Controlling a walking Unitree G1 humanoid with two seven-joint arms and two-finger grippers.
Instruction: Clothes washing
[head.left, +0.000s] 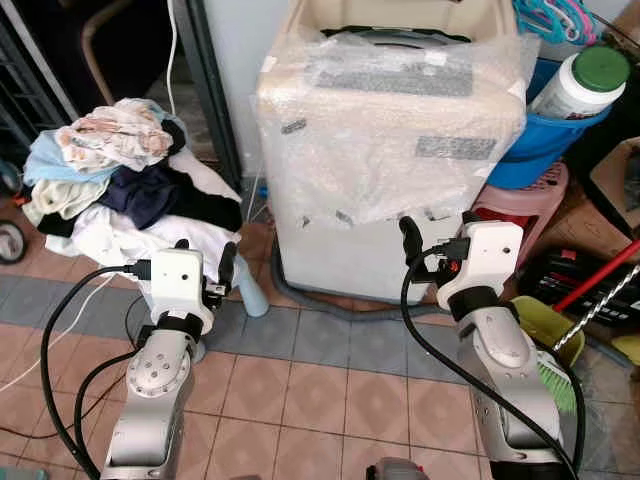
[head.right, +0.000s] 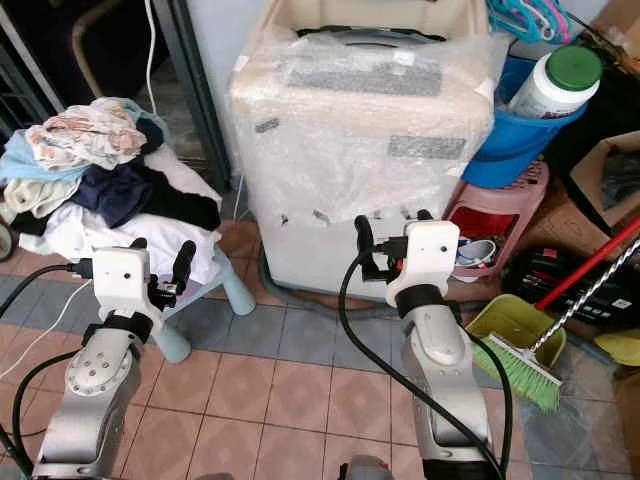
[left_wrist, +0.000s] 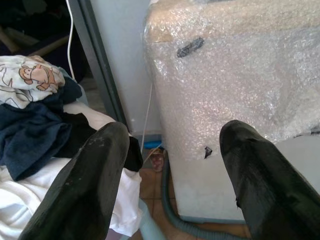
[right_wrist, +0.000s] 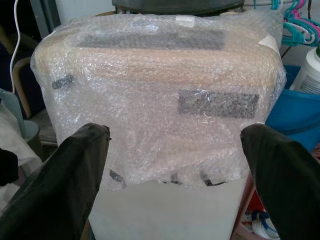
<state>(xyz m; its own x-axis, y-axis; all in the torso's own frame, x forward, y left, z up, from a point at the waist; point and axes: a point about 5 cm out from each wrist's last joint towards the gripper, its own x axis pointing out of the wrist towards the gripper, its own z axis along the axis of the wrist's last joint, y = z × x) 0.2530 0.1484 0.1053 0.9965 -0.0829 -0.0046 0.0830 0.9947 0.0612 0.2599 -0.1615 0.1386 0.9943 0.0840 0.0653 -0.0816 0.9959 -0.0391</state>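
Robot's standing in front of the washer (head.left: 390, 150), both arms up, nothing picked up yet. Looks like the very start: still moving into place, loading not begun. Left hand (head.left: 205, 268) is spread wide and empty, hovering just beside the clothes (head.left: 120, 180); in its wrist view the two black fingers (left_wrist: 85, 185) frame the dark and white garments at one side and the washer's corner at the other. Right hand (head.left: 440, 240) is also spread and empty, held near the washer's front, pointing straight at it.

The clothes sit heaped on a small pale stool (head.left: 250, 295) to the left of the washer, a printed piece on top, then light blue, navy, black, white at the bottom.

Next move, I'd say: left hand swings over to the pile, closes on a top garment, carries it up and into the tub. Lid seems open at the back, but can't see the tub's inside from here.

In the way: bubble wrap (right_wrist: 160, 95) is draped over the washer's top and front, incl. the control panel, so buttons are covered. A grey hose (head.left: 330, 300) curls on the floor round the base. On the right: blue bucket (head.left: 545, 140) w/ a green-capped bottle (head.left: 580, 80), pink stool (head.left: 530, 205), broom (head.right: 520, 365), dustpan (head.right: 505, 320). Tight on that side, so the right arm has little room to swing.
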